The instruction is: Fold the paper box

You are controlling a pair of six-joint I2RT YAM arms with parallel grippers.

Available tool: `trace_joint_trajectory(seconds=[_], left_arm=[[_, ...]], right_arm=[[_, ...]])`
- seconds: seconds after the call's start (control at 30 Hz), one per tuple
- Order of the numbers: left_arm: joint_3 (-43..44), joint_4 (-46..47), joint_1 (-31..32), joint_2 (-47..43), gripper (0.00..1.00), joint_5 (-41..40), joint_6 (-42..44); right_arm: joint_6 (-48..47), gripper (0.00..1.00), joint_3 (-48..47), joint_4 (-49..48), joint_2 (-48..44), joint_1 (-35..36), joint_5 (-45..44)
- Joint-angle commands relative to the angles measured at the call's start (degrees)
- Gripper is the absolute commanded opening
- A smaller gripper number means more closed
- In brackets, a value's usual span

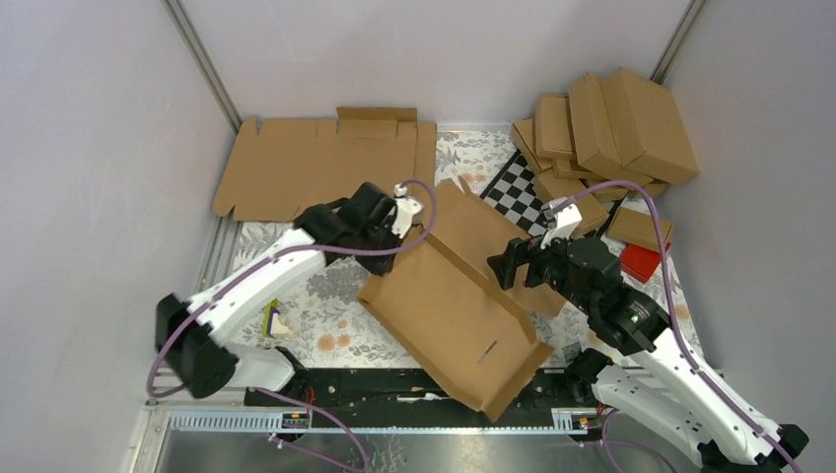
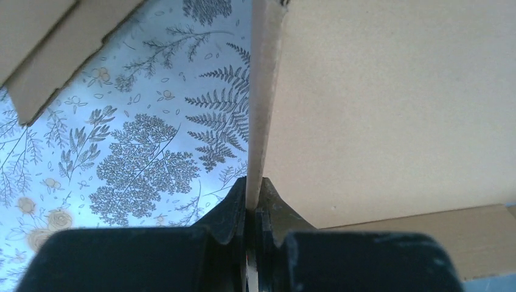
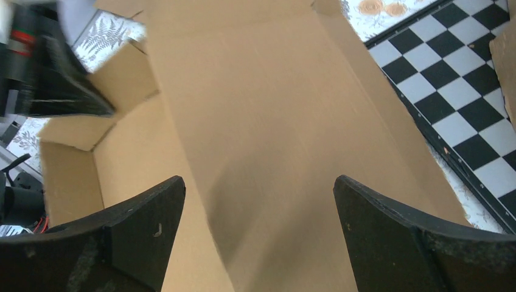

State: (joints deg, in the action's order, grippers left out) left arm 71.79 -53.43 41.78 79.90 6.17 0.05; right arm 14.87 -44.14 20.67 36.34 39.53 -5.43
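Floral cloth (image 1: 325, 315) covers the table, with grey walls all round. Box (image 1: 449, 305) lies slantwise in the middle between the arms, half made: floor flat, long walls partly raised, and a broad panel reaching toward the checkered board (image 1: 518, 192). Left gripper (image 1: 399, 212) is clamped on the rim of a standing wall at the box's far-left end; its wrist view shows the jaws pinched tight on the cardboard edge. Right gripper (image 1: 505, 266) hangs spread wide over the broad panel, touching nothing that I can see.

Risks, as I judge them:
- The pinch is narrow and right at the rim, so a hard pull could slip off or tear the edge.
- Dragging with one arm could slide the whole box nearer, where one corner already lies over the rail (image 1: 345, 379).
- Any unheld wall may spring back flat
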Motion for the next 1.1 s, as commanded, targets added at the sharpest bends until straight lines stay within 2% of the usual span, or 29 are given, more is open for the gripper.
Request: trace_joint_trajectory(seconds=[0.0, 0.1, 0.3, 0.43, 0.57, 0.73, 0.87, 1.07], left_arm=[[-2.14, 7.79, 0.1, -11.35, 0.0, -2.49, -12.42], [-3.28, 9.8, 0.03, -16.6, 0.0, -7.51, -16.34], [-8.13, 13.58, -0.18, -25.9, 0.0, -23.0, -23.86], [-9.67, 10.02, -0.99, -21.85, 0.0, -21.05, -28.91], [-11.97, 6.42, -2.16, -16.83, 0.0, -22.11, -40.72], [-21.2, 13.12, -3.01, -16.84, 0.0, -15.93, -50.37], [-26.28, 15.99, -2.97, -16.41, 0.0, -13.8, -53.15], [-26.96, 14.4, -2.96, -14.24, 0.0, -14.51, -52.4]], right_arm=[[2.28, 1.0, -2.72, 1.85, -0.79, -0.19, -3.49], [2.94, 1.0, -2.42, 2.32, -2.17, -0.21, -5.83], [4.18, 1.0, -1.21, 2.64, -5.13, -0.2, -8.43], [5.75, 1.0, -0.93, 3.99, -4.38, -0.17, -8.46], [9.74, 1.0, -0.42, 6.69, -1.89, -0.17, -9.73], [17.19, 1.0, 1.14, 10.62, 1.92, -0.19, -8.89], [21.72, 1.0, 2.15, 13.85, 1.56, -0.22, -9.09], [23.76, 1.0, 2.19, 17.54, 3.36, -0.19, -6.28]])
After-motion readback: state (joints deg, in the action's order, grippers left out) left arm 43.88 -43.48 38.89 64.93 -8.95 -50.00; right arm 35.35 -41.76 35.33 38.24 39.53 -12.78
